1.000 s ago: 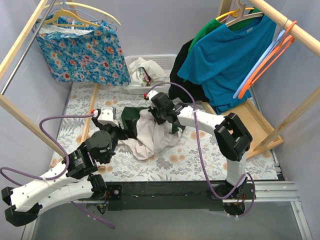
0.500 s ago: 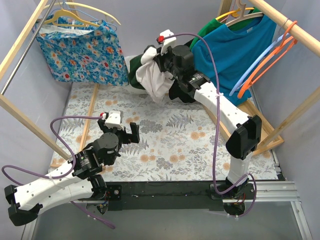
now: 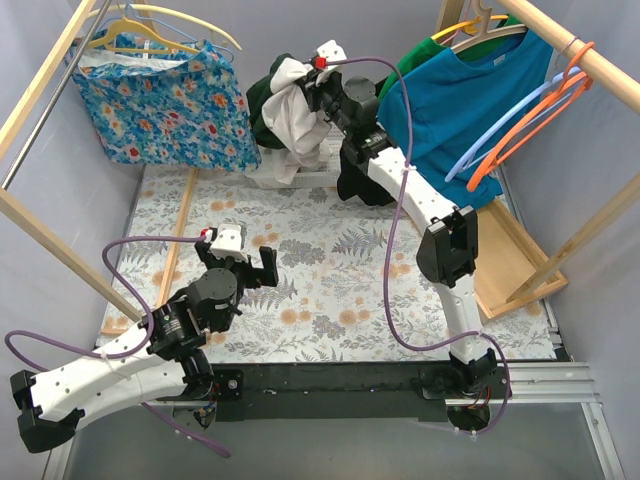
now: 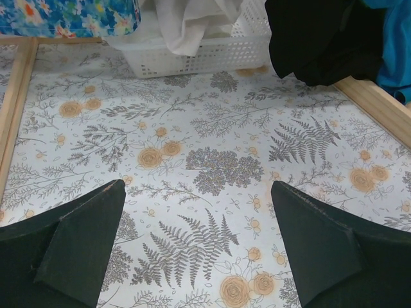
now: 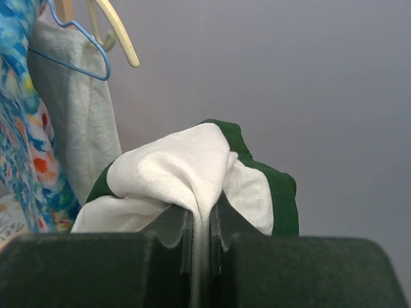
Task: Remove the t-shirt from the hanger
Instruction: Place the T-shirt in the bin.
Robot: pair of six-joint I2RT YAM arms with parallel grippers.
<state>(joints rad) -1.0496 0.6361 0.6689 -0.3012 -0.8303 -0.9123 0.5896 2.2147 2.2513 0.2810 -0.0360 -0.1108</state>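
Note:
A white t-shirt with green trim (image 3: 290,112) hangs bunched at the back, above the white basket (image 3: 268,181). My right gripper (image 3: 318,85) is shut on a fold of it, and the right wrist view shows white cloth (image 5: 173,170) pinched between the shut jaws of that gripper (image 5: 201,224). My left gripper (image 3: 255,265) stands open well above the flowered table, nothing between its fingers (image 4: 77,250). No hanger shows in the bundle. Empty yellow hangers (image 3: 160,25) hang on the left rail.
A blue floral garment (image 3: 160,100) hangs at the back left. A teal t-shirt (image 3: 460,110) and a black garment (image 3: 360,185) hang at the back right, beside blue and orange hangers (image 3: 510,130). Wooden rails (image 3: 40,250) frame both sides. The basket (image 4: 199,54) holds cloth.
My right gripper has carried the t-shirt from the table middle up and back, over the basket. My left gripper has hardly moved and stays open over the table.

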